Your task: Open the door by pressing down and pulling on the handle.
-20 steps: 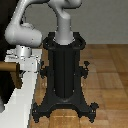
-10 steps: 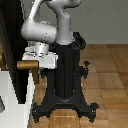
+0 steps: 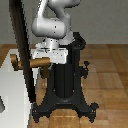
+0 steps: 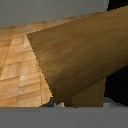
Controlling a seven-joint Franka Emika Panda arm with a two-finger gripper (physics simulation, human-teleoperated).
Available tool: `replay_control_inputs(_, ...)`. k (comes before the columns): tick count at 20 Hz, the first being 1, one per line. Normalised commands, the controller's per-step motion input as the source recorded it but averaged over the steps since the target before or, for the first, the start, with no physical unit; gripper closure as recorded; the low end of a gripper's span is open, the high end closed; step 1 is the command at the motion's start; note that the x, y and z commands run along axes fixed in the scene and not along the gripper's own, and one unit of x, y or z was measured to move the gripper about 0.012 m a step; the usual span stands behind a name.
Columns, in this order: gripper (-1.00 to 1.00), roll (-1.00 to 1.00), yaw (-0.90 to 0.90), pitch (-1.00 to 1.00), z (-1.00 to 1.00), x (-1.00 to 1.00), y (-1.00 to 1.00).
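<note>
The door (image 3: 24, 55) is a tall dark panel seen nearly edge-on at the exterior view's left, swung out from its white frame (image 3: 11, 102). The golden-brown handle (image 3: 36, 63) sticks out from the door toward the black pedestal. My gripper (image 3: 48, 58) sits right at the handle's outer end, its white hand just above the bar. The fingers are hidden, so I cannot tell whether they are around the bar or resting on it. In the wrist view the handle (image 4: 75, 55) fills most of the picture, very close.
The robot's black pedestal (image 3: 64, 85) with its spread feet stands right beside the door's edge. Wooden floor (image 3: 107, 75) lies around it. A second brass knob (image 3: 13, 63) shows on the door's other side.
The door has swung out toward the exterior view's right. The handle and my gripper moved the same way with it, closer to the pedestal.
</note>
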Motion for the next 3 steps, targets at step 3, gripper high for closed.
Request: replay_control_inputs(3,1.00,0.00,0.00,0.00,0.00,0.00,1.00)
